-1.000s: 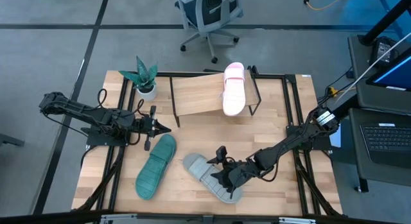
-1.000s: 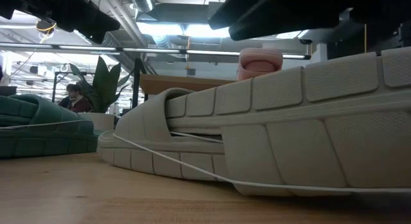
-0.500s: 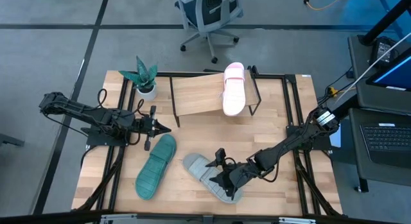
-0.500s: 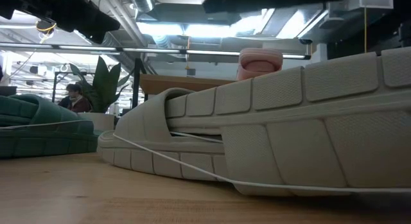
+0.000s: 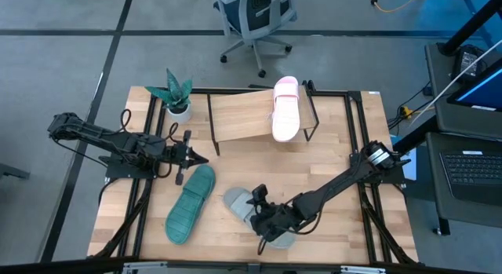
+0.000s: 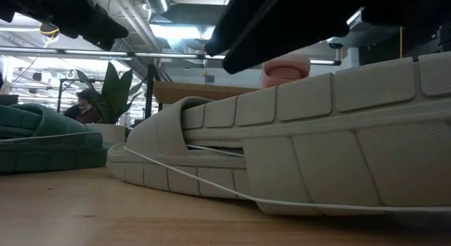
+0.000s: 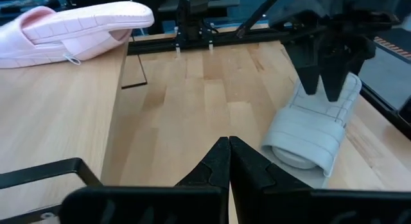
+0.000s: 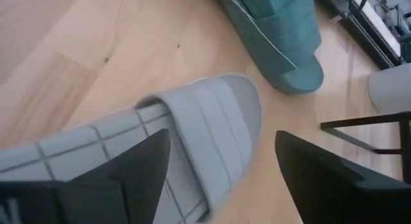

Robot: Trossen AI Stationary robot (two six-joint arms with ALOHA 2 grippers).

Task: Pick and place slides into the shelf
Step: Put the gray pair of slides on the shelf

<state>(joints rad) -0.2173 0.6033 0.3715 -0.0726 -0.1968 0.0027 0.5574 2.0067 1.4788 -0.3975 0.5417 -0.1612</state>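
Since a second ago the right gripper [image 5: 261,220] has slid along the grey slide [image 5: 241,205] toward its strap end. Its fingers [image 8: 135,169] are spread wide, one on each side of the strap, gripping nothing yet. That sandal lies flat on the table [image 5: 337,144] near the front edge, just beside the teal slide [image 5: 190,202].

Rubber like this looks light and bendy, with a ribbed sole that should not slip; I would pinch it across the strap or the sidewall, since a hold at one end would likely let it droop.

The left gripper [image 5: 200,157] waits with its fingers pressed together, empty, above the teal slide's toe. The pale pink slide [image 5: 285,107] already rests on the right end of the shelf [image 5: 239,115], leaving bare board to its left. A potted plant [image 5: 176,96] stands beside the shelf's left end, and the black wire frame is a snag risk on the way up.
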